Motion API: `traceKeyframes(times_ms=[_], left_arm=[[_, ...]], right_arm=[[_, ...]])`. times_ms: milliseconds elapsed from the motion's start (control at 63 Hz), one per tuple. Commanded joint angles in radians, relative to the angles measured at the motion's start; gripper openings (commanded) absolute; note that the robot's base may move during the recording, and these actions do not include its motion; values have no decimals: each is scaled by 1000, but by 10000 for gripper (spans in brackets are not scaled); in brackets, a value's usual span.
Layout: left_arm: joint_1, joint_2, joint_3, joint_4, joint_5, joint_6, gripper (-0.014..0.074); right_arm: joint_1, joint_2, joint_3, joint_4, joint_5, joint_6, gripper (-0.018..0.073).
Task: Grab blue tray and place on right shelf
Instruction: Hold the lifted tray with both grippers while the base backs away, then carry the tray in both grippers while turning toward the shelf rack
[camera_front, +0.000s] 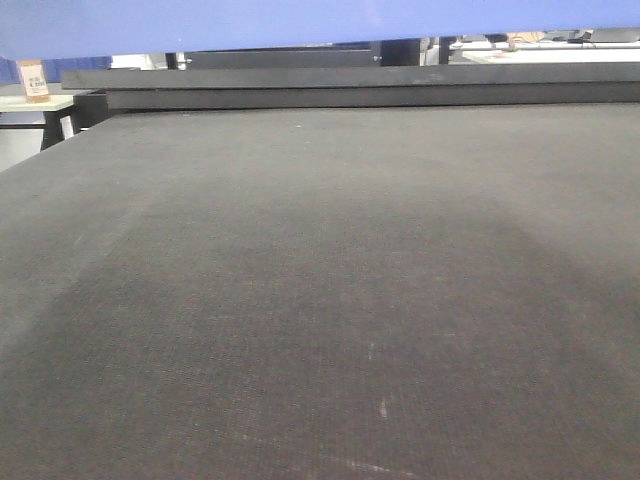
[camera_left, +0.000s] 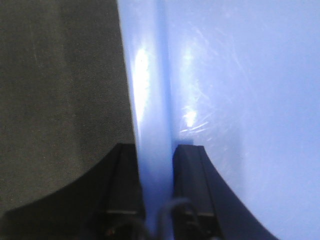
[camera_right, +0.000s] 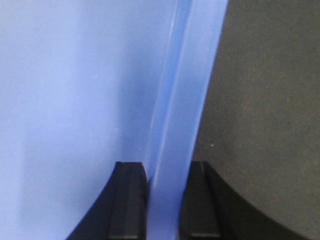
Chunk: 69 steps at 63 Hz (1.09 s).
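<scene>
The blue tray (camera_front: 250, 22) is a light periwinkle-blue glossy plastic band across the top of the front view, held above the dark table. In the left wrist view my left gripper (camera_left: 156, 150) is shut on the tray's left rim (camera_left: 150, 100), one finger outside, one inside; the tray's inside (camera_left: 250, 100) fills the right. In the right wrist view my right gripper (camera_right: 166, 167) is shut on the tray's right rim (camera_right: 182, 100); the tray's inside (camera_right: 75, 90) fills the left. The right shelf is out of view.
A wide dark grey matte table top (camera_front: 320, 300) lies below the tray, with a raised black ledge (camera_front: 350, 90) at its far edge. A white side table with a small box (camera_front: 35, 85) stands at the far left behind it.
</scene>
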<state>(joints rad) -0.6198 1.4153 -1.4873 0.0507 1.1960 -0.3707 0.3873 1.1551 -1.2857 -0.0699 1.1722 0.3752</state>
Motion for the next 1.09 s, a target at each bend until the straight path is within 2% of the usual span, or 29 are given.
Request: traceKeyframes(times_ms=[0,1079], left_arm=[[-1,-34,-18,95,91,33,-48],[-1,-31,-18,76,91,33,-48]], right_arm=[[-2,-31,-26,-72,-34,-30,56],[-2,-30,-26,-72,-34,-30,56]])
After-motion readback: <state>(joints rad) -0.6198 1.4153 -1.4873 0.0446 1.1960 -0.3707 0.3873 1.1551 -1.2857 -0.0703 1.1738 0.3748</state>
